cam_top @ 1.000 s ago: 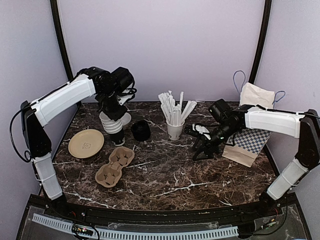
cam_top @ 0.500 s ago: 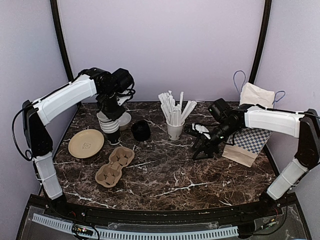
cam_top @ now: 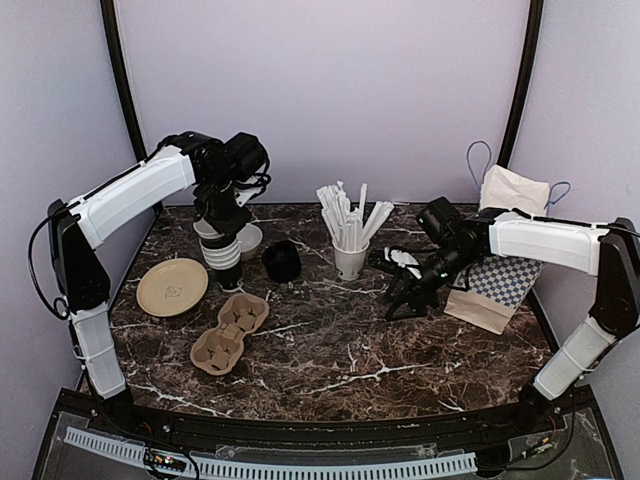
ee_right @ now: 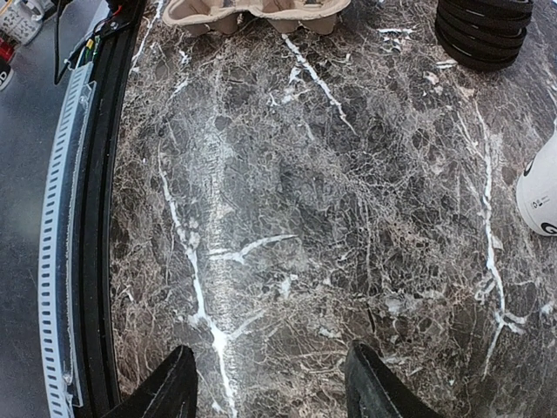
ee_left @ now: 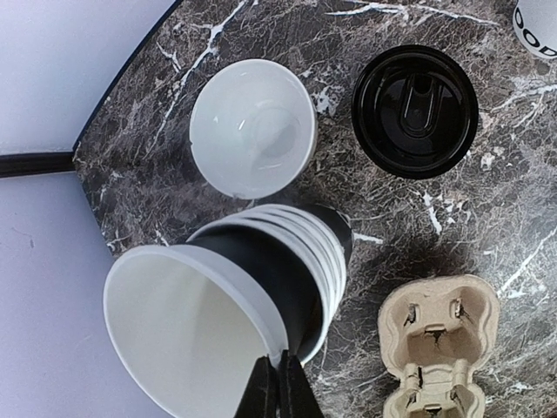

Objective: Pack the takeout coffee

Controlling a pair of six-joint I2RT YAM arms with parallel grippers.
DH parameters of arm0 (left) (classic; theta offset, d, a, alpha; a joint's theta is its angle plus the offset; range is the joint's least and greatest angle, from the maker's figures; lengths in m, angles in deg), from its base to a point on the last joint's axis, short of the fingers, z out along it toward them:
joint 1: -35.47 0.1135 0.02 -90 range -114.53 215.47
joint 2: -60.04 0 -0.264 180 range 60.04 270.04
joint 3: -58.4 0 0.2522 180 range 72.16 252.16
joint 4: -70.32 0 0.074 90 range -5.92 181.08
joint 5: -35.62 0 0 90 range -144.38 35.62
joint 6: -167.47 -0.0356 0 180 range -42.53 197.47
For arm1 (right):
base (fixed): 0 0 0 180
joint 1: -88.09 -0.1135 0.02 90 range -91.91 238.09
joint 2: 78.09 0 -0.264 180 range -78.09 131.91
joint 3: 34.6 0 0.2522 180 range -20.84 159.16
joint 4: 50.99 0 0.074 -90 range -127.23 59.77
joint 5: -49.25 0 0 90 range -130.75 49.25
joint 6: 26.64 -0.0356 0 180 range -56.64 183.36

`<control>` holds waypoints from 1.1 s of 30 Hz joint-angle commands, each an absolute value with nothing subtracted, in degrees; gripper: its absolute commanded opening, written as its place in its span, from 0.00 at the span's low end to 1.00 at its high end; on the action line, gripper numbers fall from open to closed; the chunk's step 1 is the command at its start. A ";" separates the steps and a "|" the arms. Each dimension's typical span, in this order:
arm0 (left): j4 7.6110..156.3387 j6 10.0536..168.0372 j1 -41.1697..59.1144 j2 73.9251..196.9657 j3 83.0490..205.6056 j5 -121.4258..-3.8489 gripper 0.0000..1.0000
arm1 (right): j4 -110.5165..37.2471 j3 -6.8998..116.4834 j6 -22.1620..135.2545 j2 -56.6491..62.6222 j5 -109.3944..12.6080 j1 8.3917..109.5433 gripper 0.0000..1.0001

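Note:
No lidded black coffee cup shows in any view. My left gripper (cam_top: 218, 234) (ee_left: 278, 387) is shut on the rim of the top cup (ee_left: 200, 322) of a stack of lidless black cups (cam_top: 224, 262) at the back left; that cup is tilted and partly out of the stack. A low stack of black lids (cam_top: 282, 261) (ee_left: 415, 109) (ee_right: 484, 28) lies right of it. A brown cup carrier (cam_top: 230, 330) (ee_left: 439, 348) lies in front. My right gripper (cam_top: 402, 304) (ee_right: 270, 351) is open and empty, low over bare marble left of the checked paper bag (cam_top: 495, 282).
A white cup of straws (cam_top: 350, 262) (ee_right: 540, 196) stands at the back middle. A tan plate (cam_top: 172, 287) lies at the left. A white bowl-like piece (cam_top: 250, 238) (ee_left: 252, 126) lies behind the cup stack. A black rail (ee_right: 96, 218) marks the table's near edge.
My left gripper and the cup stack's top have shifted slightly left and back. The right arm has not moved.

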State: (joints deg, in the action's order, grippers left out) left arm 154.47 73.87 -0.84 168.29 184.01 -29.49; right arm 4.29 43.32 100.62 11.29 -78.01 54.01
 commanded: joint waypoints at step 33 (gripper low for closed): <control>142.35 67.21 -23.43 149.64 177.52 -45.10 0.00 | 5.57 44.24 97.47 1.05 -83.96 64.96 0.64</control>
State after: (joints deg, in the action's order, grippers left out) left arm 148.17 73.72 -19.27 146.56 181.52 -37.51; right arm 8.61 48.04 100.09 4.84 -80.48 63.89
